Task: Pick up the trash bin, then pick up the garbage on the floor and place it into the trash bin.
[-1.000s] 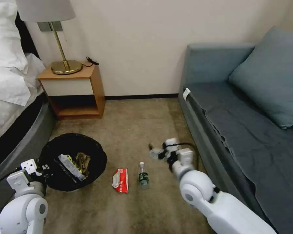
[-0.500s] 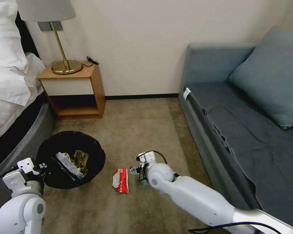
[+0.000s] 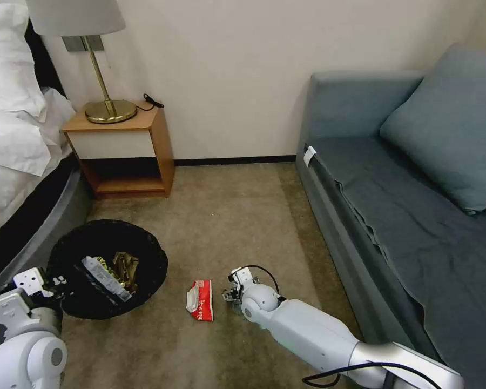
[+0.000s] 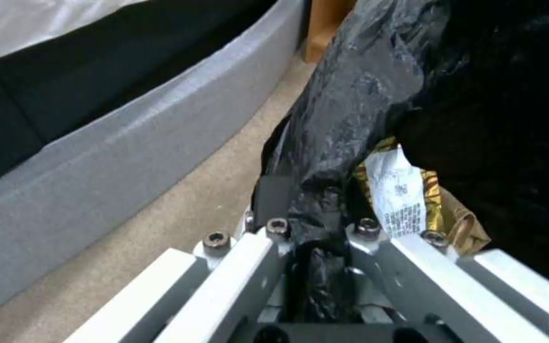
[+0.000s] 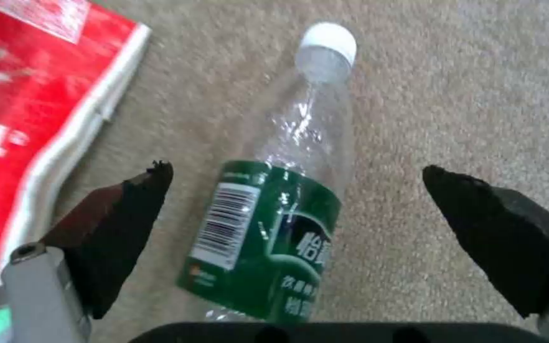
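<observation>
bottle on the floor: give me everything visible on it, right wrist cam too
The bottle is small, clear plastic with a white cap and a green label bearing a barcode and white characters. It looks empty and lies on its side on the tan carpet, beside but apart from the red-white wrapper. The right gripper is open, one black pad on either side of the label, neither touching it. In the head view the gripper largely hides it.

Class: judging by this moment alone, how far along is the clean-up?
Done: the left pincer grips the bin's bag rim; two wrappers lie inside. In hand: the open right pincer straddles the bottle lying on the carpet. Left: the bottle and the red wrapper.
</observation>
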`<state>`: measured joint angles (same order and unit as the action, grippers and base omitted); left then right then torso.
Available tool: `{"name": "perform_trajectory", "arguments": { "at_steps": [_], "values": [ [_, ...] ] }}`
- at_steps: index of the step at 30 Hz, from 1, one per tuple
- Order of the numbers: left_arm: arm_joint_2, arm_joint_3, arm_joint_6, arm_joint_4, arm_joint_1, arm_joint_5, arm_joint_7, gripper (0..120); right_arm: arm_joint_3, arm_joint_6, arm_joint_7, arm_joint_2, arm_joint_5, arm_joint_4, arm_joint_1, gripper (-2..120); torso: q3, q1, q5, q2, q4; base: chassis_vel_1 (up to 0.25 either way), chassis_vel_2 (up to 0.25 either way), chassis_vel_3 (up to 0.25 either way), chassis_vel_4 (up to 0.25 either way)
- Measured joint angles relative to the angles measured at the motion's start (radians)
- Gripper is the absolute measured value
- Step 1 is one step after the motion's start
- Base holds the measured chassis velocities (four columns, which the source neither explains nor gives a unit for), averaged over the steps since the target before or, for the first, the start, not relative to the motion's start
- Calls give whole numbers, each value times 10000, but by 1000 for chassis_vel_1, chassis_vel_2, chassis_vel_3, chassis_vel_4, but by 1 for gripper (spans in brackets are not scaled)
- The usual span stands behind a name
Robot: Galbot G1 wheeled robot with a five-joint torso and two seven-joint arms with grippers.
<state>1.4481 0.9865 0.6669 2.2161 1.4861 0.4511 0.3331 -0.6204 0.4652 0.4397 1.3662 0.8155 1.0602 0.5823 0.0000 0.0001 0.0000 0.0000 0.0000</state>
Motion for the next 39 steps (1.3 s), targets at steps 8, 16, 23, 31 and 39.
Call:
{"name": "perform_trajectory", "arguments": {
  "at_steps": [8,16,23,31,39],
  "values": [
    [-3,25,-40,10,37,1,-2,3,91,-511,-444,285,-641,-902,10,100,0,-1,0,0,0,0,0,0,0],
    [21,7,-76,-3,44,-35,-5,3,146,-737,-692,440,-1108,-1302,62,100,0,-1,-1,0,0,0,0,0,0],
    [13,47,-79,71,81,-29,-8,3,161,-921,-882,614,-1395,-1688,59,99,0,-1,0,0,0,0,0,0,0],
    [33,17,-108,72,92,-48,-13,3,181,-1003,-1005,588,-1547,-1737,102,83,0,-1,0,0,0,0,0,0,0],
    [77,-108,-116,55,62,-127,-18,3,202,-1050,-1064,381,-1554,-1495,200,54,0,-1,0,0,0,0,0,0,0]
  ]
}}
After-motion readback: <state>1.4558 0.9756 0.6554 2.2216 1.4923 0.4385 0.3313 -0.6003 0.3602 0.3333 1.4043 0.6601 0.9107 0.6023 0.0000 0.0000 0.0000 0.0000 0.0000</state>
